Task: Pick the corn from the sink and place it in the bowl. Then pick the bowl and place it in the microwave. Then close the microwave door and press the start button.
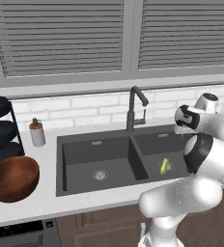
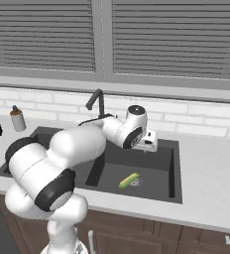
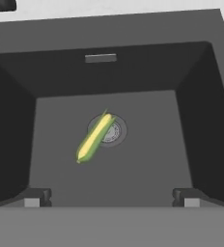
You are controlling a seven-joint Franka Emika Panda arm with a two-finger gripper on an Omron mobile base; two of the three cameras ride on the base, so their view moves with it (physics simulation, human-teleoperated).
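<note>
Tool wide open above the sink, holding nothing.

Tool (image 3: 111, 197) spread wide over the right basin of the sink (image 1: 75, 144), touching nothing. One corn (image 3: 94, 137) lying on that basin's floor, across the round drain. One brown bowl (image 1: 12, 178) on the table near its left edge, beside the sink. One soap bottle (image 1: 36, 132) by the back wall. Two basins, one faucet (image 1: 135, 108).

Even, flat rendered light; soft shadows in sink (image 1: 109, 144) basins; slight overall blur, perhaps low resolution.
</note>
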